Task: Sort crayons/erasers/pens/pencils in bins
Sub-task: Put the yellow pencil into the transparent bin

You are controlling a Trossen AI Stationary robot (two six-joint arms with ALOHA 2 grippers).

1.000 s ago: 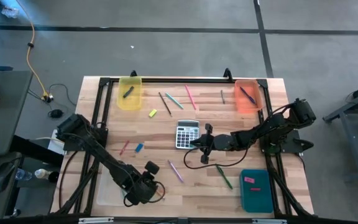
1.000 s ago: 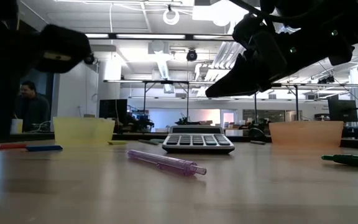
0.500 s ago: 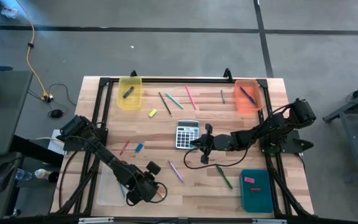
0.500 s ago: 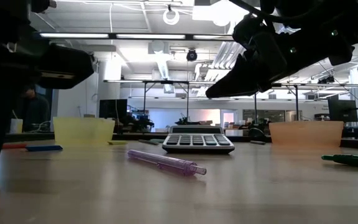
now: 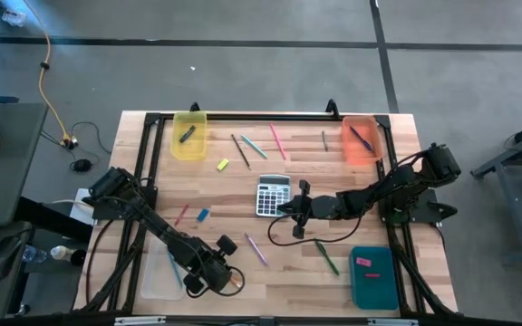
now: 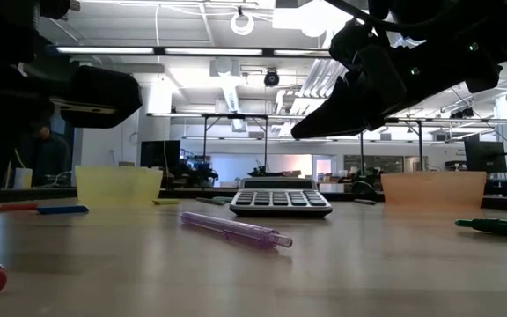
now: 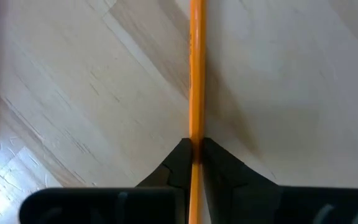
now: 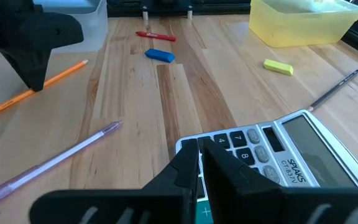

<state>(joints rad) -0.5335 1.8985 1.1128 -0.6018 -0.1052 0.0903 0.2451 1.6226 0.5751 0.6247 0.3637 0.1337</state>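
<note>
Your left pincer [image 7: 194, 149] is down at the near-left part of the worktop [image 5: 279, 281], its fingers pinched onto the orange pencil [image 7: 196, 68], which lies flat on the wood just beside the clear bin [image 5: 157, 272]. So the step in hand looks like the pickup of that pencil. Next you would need a straight lift without letting the thin shaft roll, then a carry to whichever bin takes pencils (the orange bin [image 5: 361, 140] at the far right already holds a long stick). Your right pincer [image 8: 201, 155] waits shut and empty over the calculator [image 5: 273, 195] at mid-worktop; the purple pen [image 8: 55, 163] lies near.
</note>
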